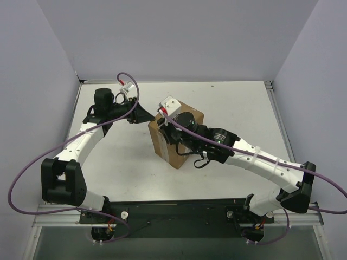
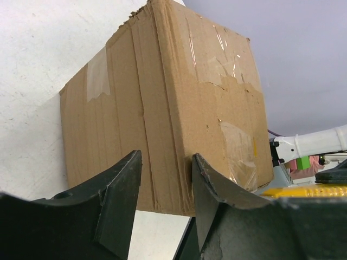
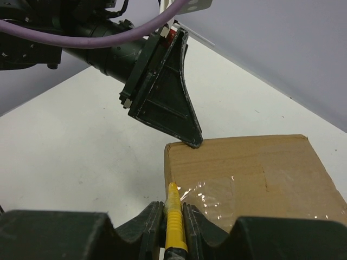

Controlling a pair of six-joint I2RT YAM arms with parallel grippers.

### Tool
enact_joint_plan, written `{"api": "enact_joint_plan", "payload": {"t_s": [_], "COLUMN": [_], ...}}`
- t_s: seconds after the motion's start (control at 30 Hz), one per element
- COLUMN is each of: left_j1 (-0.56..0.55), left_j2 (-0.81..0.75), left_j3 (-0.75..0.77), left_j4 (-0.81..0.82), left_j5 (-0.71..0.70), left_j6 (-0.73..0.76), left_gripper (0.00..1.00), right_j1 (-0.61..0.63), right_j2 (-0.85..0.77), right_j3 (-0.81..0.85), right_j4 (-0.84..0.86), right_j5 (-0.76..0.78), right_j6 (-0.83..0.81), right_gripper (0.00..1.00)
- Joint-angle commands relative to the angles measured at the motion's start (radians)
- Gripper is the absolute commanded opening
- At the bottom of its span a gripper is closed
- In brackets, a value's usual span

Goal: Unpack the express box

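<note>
Express box (image 1: 172,149) sits closed near the middle of the white worktop (image 1: 233,108), turned so one corner faces the arm bases, between the two arms. Brown corrugated card, with clear tape (image 3: 217,195) shiny across the top and more tape patches on the side faces. Left gripper (image 2: 165,184) is at the box's far-left upper corner. Its dark fingers (image 2: 116,200) are about half spread, with a top box edge in the gap between them and nothing clamped. In the right wrist view one left fingertip touches the top corner of the box. Right gripper (image 3: 168,208) reaches over the box from the right, its fingers pinched tight on a yellow utility knife (image 3: 174,227). The knife points forward, with its tip at the near left edge of the box top, just at the tape; whether it cuts in, cannot tell. Flaps are down.
</note>
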Motion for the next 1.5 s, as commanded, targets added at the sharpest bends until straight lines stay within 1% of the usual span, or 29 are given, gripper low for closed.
{"api": "enact_joint_plan", "payload": {"t_s": [0.0, 0.27, 0.7, 0.77, 0.8, 0.93, 0.97, 1.03, 1.07, 1.17, 1.23, 1.3, 1.33, 1.4, 1.43, 1.47], "left_j1": [0.015, 0.014, 0.007, 0.004, 0.003, 0.007, 0.010, 0.023, 0.024, 0.032, 0.026, 0.006, -0.005, -0.045, -0.058, -0.072], "left_j2": [0.016, 0.040, 0.065, 0.057, 0.051, 0.019, 0.011, -0.004, -0.007, -0.009, -0.003, 0.049, 0.075, 0.159, 0.186, 0.213], "left_j3": [-0.018, -0.004, 0.020, 0.022, 0.021, 0.056, 0.068, 0.112, 0.131, 0.181, 0.209, 0.269, 0.345, 0.434, 0.515, 0.554], "left_j4": [-0.068, -0.087, -0.093, -0.059, -0.040, 0.152, 0.175, 0.218, 0.218, 0.186, 0.198, 0.160, 0.148, 0.085, 0.074, 0.020], "left_j5": [-0.150, -0.149, -0.143, -0.123, -0.088, 0.009, 0.020, 0.040, 0.043, 0.057, 0.043, 0.023, 0.014, -0.008, -0.018, -0.052], "left_j6": [0.109, 0.149, 0.169, 0.143, 0.128, 0.006, -0.026, -0.044, -0.047, -0.026, -0.014, 0.031, 0.073, 0.138, 0.222, 0.274], "left_gripper": [0.50, 0.49, 0.48, 0.49, 0.50, 0.57, 0.58, 0.59, 0.60, 0.60, 0.60, 0.60, 0.60, 0.63, 0.64, 0.66], "right_j1": [0.008, -0.026, -0.056, -0.086, -0.098, -0.190, -0.226, -0.266, -0.312, -0.360, -0.398, -0.426, -0.435, -0.457, -0.484, -0.494], "right_j2": [-0.082, -0.112, -0.191, -0.197, -0.194, -0.166, -0.146, -0.132, -0.116, -0.080, -0.071, -0.076, -0.088, -0.103, -0.121, -0.128], "right_j3": [-0.022, -0.080, -0.065, -0.022, -0.007, 0.088, 0.101, 0.113, 0.128, 0.139, 0.136, 0.121, 0.113, 0.077, 0.063, 0.053], "right_j4": [-0.148, -0.134, -0.217, -0.206, -0.192, -0.081, -0.067, -0.025, -0.017, -0.002, 0.006, 0.010, 0.012, 0.012, 0.006, 0.000], "right_j5": [-0.033, -0.089, -0.089, -0.099, -0.097, -0.102, -0.099, -0.093, -0.096, -0.077, -0.044, -0.031, -0.025, -0.023, -0.023, -0.022], "right_j6": [0.008, -0.043, -0.070, -0.093, -0.098, -0.156, -0.194, -0.211, -0.205, -0.193, -0.185, -0.191, -0.211, -0.230, -0.237, -0.242], "right_gripper": [0.00, 0.00, 0.00, 0.00, 0.00, 0.00, 0.00, 0.00, 0.00, 0.00, 0.00, 0.00, 0.00, 0.00, 0.00, 0.00]}}
